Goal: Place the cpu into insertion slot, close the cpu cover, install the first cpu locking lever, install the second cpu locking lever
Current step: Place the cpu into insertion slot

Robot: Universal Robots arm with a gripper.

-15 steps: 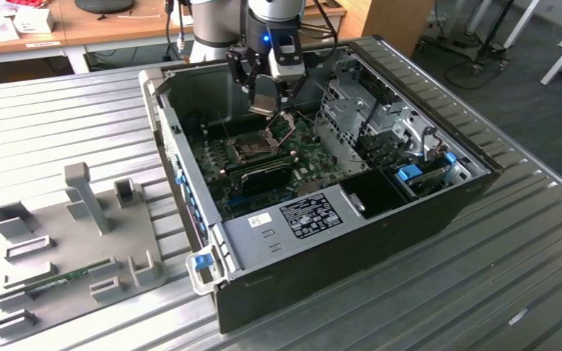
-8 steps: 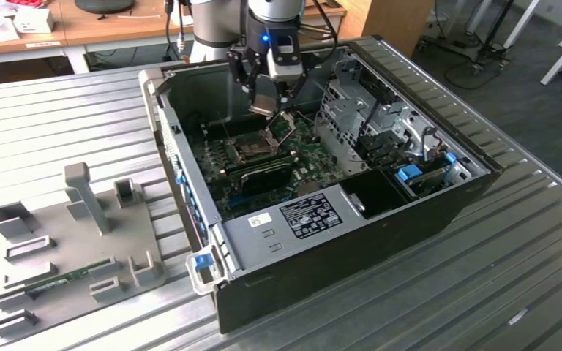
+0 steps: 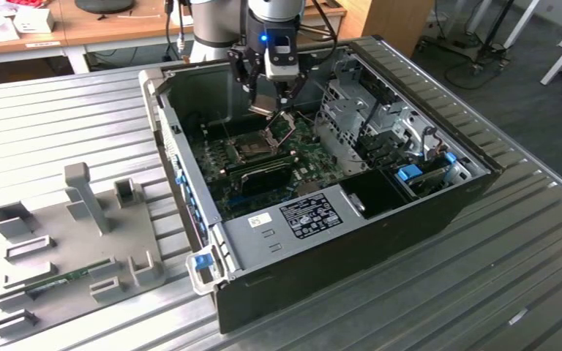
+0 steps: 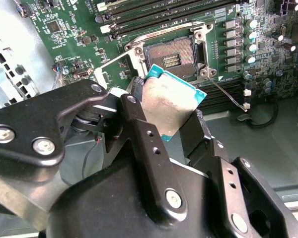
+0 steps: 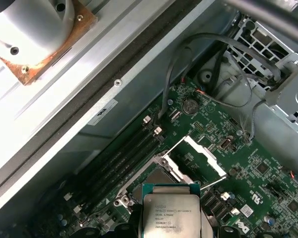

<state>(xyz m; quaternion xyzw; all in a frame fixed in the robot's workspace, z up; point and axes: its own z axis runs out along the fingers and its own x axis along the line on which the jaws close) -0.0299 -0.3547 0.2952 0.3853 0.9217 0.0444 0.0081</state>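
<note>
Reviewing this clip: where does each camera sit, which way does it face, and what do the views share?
Exterior view: off the arm, high, looking down into the open computer case on the slatted table; the arm and end effector show.
Second wrist view: at the wrist, looking along the black fingers at the cpu they grip and the insertion slot beyond.
First wrist view: at the wrist, looking down on the motherboard and open cpu cover, cpu nearest.
Shared: both wrist views show the cpu and motherboard.

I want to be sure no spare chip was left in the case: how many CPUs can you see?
1. The cpu is clamped in the pincer, above the motherboard near the empty insertion slot. Another could be hidden from these cameras.
</note>
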